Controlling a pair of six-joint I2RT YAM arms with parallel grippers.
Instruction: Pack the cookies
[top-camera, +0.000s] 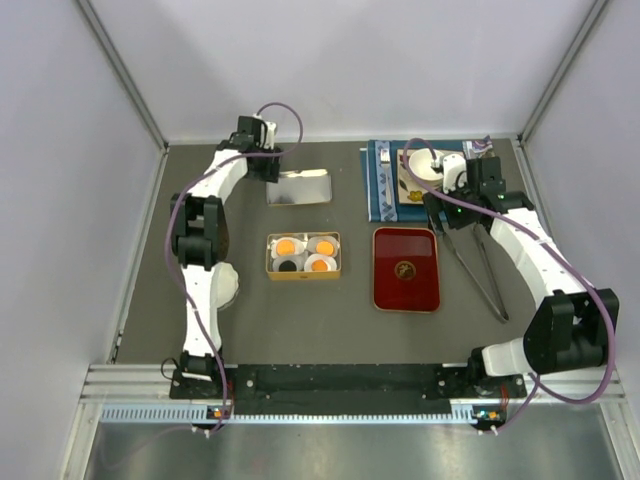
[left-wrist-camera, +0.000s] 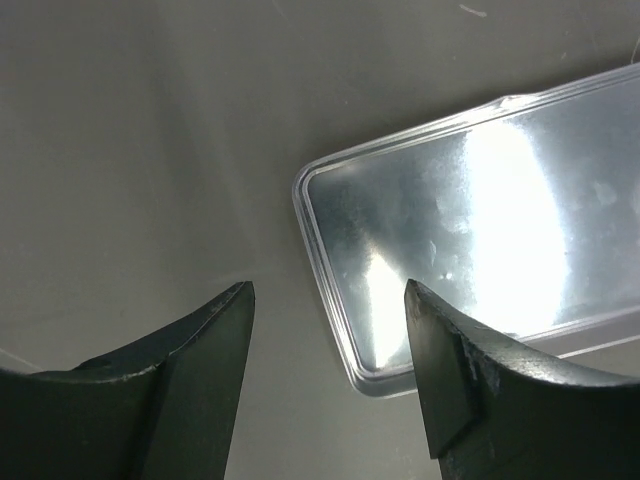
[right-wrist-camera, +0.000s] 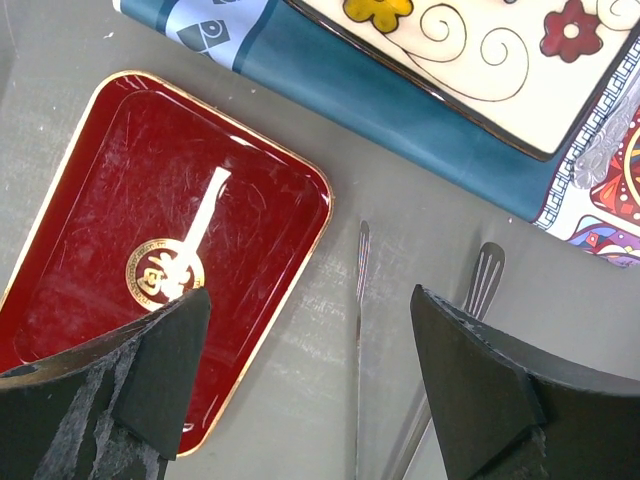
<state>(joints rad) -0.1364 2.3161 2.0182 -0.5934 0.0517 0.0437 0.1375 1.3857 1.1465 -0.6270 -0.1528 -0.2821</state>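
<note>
The cookies sit in white paper cups inside a small gold tin (top-camera: 271, 256) at the table's middle: orange ones (top-camera: 287, 246) (top-camera: 325, 247) (top-camera: 320, 264) and a dark one (top-camera: 288, 265). My left gripper (top-camera: 272, 166) (left-wrist-camera: 330, 300) hangs open at the back left. It is low over the near-left corner of a silver lid (top-camera: 299, 187) (left-wrist-camera: 470, 220), which lies flat on the table between and beyond the fingertips, apart from them. My right gripper (top-camera: 441, 210) (right-wrist-camera: 310, 300) is open and empty above the metal tongs (top-camera: 478, 265) (right-wrist-camera: 360, 330), just right of the red tray (top-camera: 405, 268) (right-wrist-camera: 170, 230).
A blue patterned cloth (top-camera: 378, 180) (right-wrist-camera: 380, 100) with a decorated plate (right-wrist-camera: 480, 60) lies at the back right, beyond the red tray. Grey walls close the table on three sides. The arms' base rail runs along the near edge.
</note>
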